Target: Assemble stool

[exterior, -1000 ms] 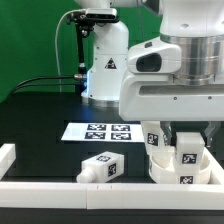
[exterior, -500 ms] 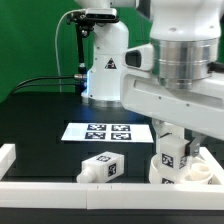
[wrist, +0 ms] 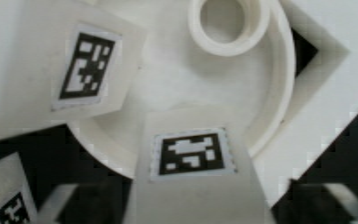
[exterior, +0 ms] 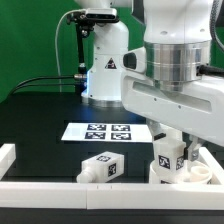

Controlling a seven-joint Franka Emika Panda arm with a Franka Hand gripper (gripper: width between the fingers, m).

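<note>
**Claw on a leg over the seat, near right corner**

My claw (exterior: 168, 150) (wrist: 190, 207) is down at the exterior view's near right. Its fingers (wrist: 318, 200) are spread wide on either side of a chunky upright leg (exterior: 166, 160) (wrist: 194, 150). As far as I can see they are letting go of it, though the contact is blurred in the wrist view. The leg shows one square tag (wrist: 194, 153) to the wrist camera and another to the exterior camera.

The leg's lower end is down in the seat (exterior: 192, 176) (wrist: 176, 95), the shallow white disc on the worktop (exterior: 40, 120) directly under the claw. I cannot tell whether the leg is seated in it. In the wrist view a raised round socket (wrist: 229, 25) stands on the seat beyond the leg. A further tag (wrist: 91, 65) shows on a white face beside the disc, and I cannot make out which part carries it.

To the exterior view's left of the seat, apart from it, a second leg (exterior: 100, 167) lies on its side with its tags showing. Just beyond that leg the marker board (exterior: 105, 131) lies flat. A white rail (exterior: 60, 190) runs along the near edge, with another (exterior: 8, 152) at the left. The arm's base (exterior: 105, 60) stands at the far side of the worktop.
</note>
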